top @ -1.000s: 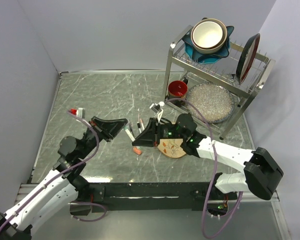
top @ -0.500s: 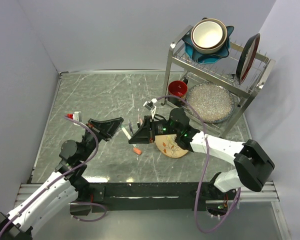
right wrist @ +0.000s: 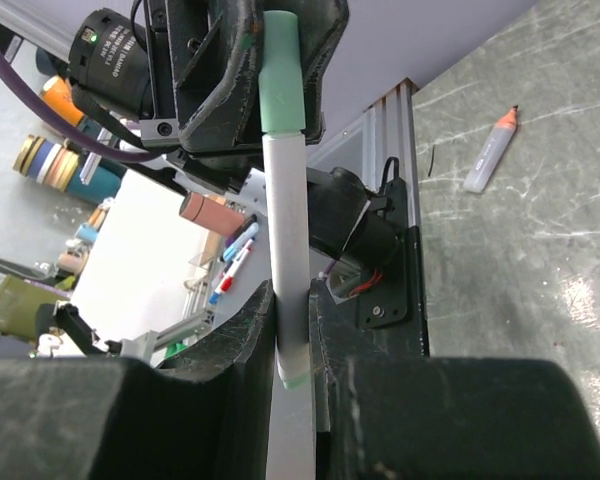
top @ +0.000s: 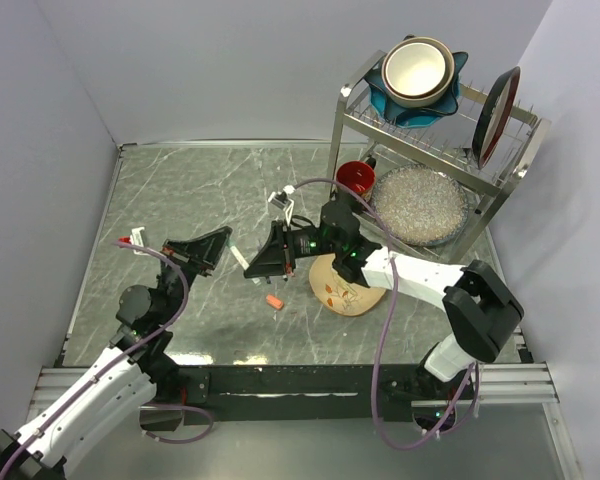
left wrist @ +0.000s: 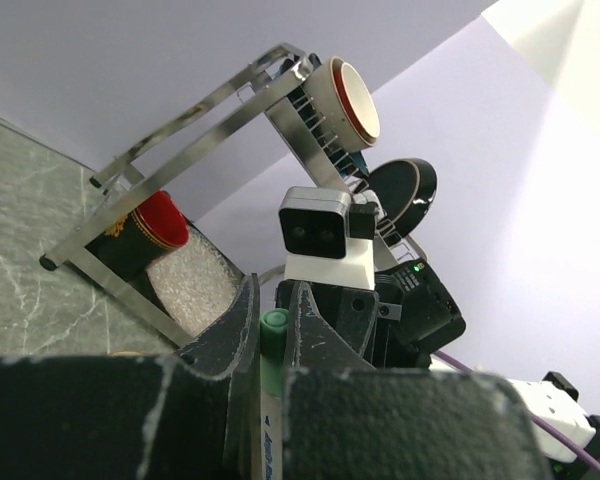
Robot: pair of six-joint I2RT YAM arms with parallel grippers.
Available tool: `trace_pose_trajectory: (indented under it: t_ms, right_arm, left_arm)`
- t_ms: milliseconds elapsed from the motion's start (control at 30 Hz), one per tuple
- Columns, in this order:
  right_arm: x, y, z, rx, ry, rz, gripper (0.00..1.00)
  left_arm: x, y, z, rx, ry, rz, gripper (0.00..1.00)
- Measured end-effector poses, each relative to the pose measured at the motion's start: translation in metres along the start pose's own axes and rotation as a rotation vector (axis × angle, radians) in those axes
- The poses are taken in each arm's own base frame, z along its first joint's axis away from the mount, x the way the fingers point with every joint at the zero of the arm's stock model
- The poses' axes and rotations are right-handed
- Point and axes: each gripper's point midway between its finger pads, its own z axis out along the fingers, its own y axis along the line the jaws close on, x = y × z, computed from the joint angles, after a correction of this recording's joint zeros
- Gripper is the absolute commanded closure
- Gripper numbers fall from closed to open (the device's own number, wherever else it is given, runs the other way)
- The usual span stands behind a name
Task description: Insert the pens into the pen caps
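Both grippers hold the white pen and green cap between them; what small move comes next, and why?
Probably push the right gripper slightly toward the left gripper along the white pen: the green cap already covers its tip, but full seating isn't clear.

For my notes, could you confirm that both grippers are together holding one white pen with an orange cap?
Not quite: the cap is green, not orange, as the right wrist view shows. The left gripper and right gripper do together hold that one white pen.
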Motion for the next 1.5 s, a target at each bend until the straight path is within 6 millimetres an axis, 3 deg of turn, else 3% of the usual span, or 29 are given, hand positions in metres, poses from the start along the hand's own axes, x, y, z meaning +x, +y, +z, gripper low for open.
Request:
trace_pose_trajectory:
  t_ms: [300, 833, 1500]
  right_arm:
    - [-0.009, -0.005, 0.002, 0.013, 0.021, -0.078, 1.00]
    - [-0.007, -0.013, 0.003, 0.043, 0.089, -0.136, 1.00]
    - [-0.016, -0.020, -0.017, 0.033, 0.095, -0.127, 1.00]
  left_arm:
    - [-0.004, 0.000, 0.006, -0.024, -0.002, 0.047, 0.99]
    - [0.008, -0.003, 0.009, -0.038, 0.062, 0.181, 0.99]
    - [0.027, -0.005, 0.026, -0.012, 0.149, 0.228, 0.99]
